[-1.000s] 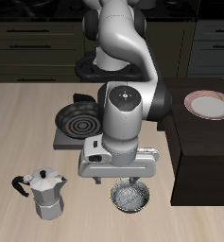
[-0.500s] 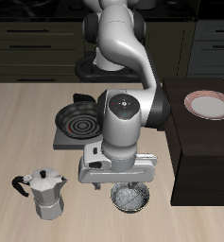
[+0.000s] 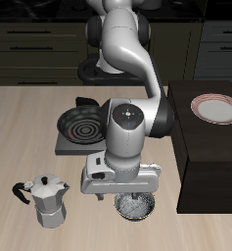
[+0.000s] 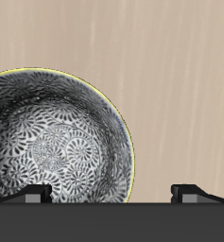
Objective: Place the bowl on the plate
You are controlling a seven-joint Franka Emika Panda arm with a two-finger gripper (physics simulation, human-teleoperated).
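Black-and-white patterned bowl (image 4: 57, 140) on the wooden worktop (image 3: 20, 127) near its front edge, not yet gripped or lifted. End effector (image 3: 135, 199) spread wide just above, one finger on each side of the rim. Left: gripping, then carrying to the white red-ringed plate (image 3: 216, 108), well apart on the dark counter.

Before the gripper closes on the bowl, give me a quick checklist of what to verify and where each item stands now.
1. Gripper open: ok, the wrist view shows both fingertips spread apart.
2. Gripper over the bowl: ok, it hangs right above it.
3. A finger on each side of the bowl's rim: ok, one is over the inside, the other past the rim.
4. Bowl upright and empty: ok.
5. Plate free to receive it: ok, nothing lies on it.
6. Moka pot apart from the bowl: ok.
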